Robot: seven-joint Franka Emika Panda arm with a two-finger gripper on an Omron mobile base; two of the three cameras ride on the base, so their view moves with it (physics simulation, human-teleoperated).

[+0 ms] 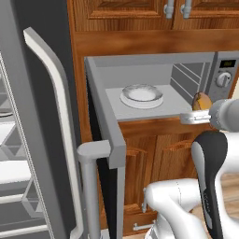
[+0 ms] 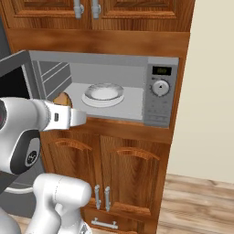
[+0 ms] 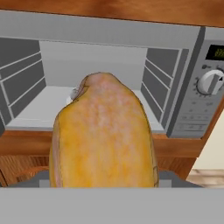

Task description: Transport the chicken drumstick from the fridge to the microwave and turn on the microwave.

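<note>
The golden-brown chicken drumstick [image 1: 201, 101] [image 2: 63, 99] hangs in the air just in front of the microwave's [image 2: 160, 112] open cavity, below its right side in the left base view. My gripper [image 1: 190, 117] [image 2: 77, 117] is shut on it from behind. In the hand view the drumstick [image 3: 103, 135] looms large and hides the fingertips, with the microwave [image 3: 192, 113] cavity straight behind it. The microwave door [image 1: 105, 126] is swung open to the left. The fridge [image 1: 9, 154] stands open at far left, its curved handle [image 1: 58, 107] nearest me.
A white glass plate [image 1: 141, 95] [image 2: 103, 94] lies in the middle of the microwave floor. The round knob [image 1: 223, 79] [image 2: 160, 87] [image 3: 211, 82] sits on the right panel. Wooden cabinet doors [image 2: 132, 173] lie below, and a cream wall [image 2: 210, 91] to the right.
</note>
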